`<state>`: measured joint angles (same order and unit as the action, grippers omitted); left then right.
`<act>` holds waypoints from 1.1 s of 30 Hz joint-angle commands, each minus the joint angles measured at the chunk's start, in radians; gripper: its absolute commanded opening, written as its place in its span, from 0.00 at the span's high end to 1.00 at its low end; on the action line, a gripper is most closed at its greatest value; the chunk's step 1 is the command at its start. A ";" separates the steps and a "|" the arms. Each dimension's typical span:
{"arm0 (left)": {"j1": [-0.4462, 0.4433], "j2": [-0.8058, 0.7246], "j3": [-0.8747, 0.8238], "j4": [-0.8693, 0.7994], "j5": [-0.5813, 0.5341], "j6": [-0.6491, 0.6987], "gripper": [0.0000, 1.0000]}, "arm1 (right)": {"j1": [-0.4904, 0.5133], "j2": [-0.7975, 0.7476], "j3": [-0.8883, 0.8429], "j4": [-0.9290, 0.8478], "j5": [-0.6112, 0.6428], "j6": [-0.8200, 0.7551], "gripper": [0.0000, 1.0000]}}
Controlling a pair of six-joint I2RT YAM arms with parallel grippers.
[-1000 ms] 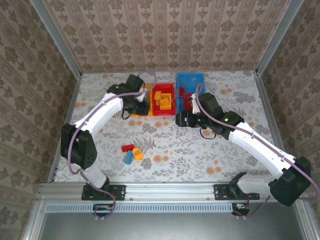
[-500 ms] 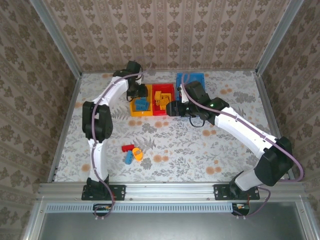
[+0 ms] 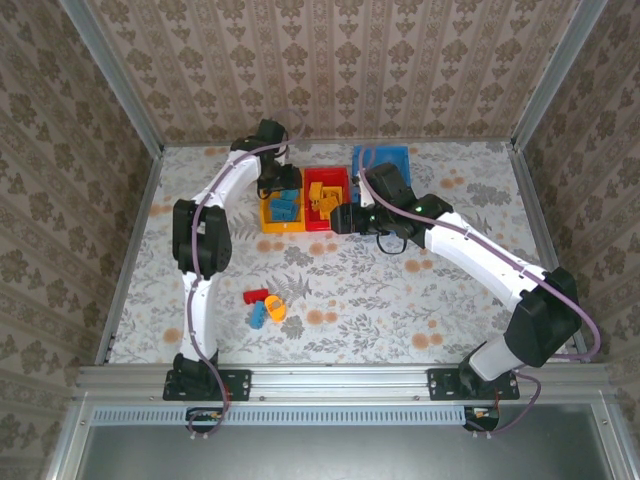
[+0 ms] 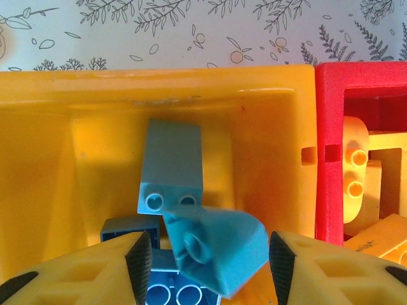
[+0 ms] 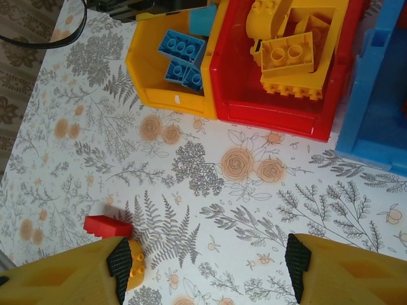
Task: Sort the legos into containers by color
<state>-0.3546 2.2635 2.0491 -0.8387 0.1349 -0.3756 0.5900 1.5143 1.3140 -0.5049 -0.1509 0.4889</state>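
Legos [image 3: 266,306] in red, blue and orange are lying unsorted on the table [image 3: 360,300], well apart from the bins and unmoved over the last second. Left gripper [image 4: 210,254] is opening. Its fingers are now standing wider than the blue brick [image 4: 216,244] between them, which is tilting loose above the yellow bin [image 4: 38,159], where other blue bricks are already lying. This is judged a release in progress, so one more piece is being banked. Right gripper [image 5: 208,270] is hanging open and empty over the table just in front of the red bin [image 5: 273,114], having swung left from the blue bin [image 5: 375,127]. It is probably heading for the loose pile next.
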 commanded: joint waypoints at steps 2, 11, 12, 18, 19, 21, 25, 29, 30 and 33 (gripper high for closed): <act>-0.004 -0.087 0.015 -0.032 -0.008 -0.019 0.43 | 0.006 0.031 0.032 -0.023 -0.036 -0.042 0.32; 0.000 -0.455 -0.328 0.029 -0.090 -0.155 0.40 | 0.220 0.166 0.081 -0.096 -0.046 -0.350 0.26; 0.011 -0.521 -0.391 0.035 -0.099 -0.177 0.39 | 0.251 0.188 0.090 -0.109 -0.037 -0.364 0.25; 0.103 -0.901 -0.724 -0.026 -0.131 -0.288 0.37 | 0.382 0.299 0.161 -0.143 0.009 -0.354 0.21; 0.112 -0.956 -0.763 -0.049 -0.133 -0.299 0.37 | 0.400 0.322 0.176 -0.151 0.013 -0.347 0.20; 0.114 -1.054 -0.829 -0.090 -0.134 -0.317 0.37 | 0.435 0.354 0.187 -0.148 0.025 -0.332 0.18; 0.123 -1.248 -0.951 -0.158 -0.108 -0.375 0.37 | 0.491 0.423 0.225 -0.158 0.031 -0.308 0.16; 0.140 -1.350 -0.976 -0.278 -0.089 -0.363 0.36 | 0.513 0.494 0.268 -0.189 0.059 -0.262 0.16; 0.143 -1.365 -0.979 -0.295 -0.084 -0.355 0.36 | 0.513 0.501 0.267 -0.182 0.055 -0.253 0.16; 0.151 -1.402 -0.989 -0.329 -0.066 -0.338 0.36 | 0.514 0.536 0.273 -0.148 0.022 -0.227 0.16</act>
<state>-0.2138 0.8841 1.0771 -1.0843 0.0410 -0.7147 1.1080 2.0151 1.5524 -0.6369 -0.1287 0.2157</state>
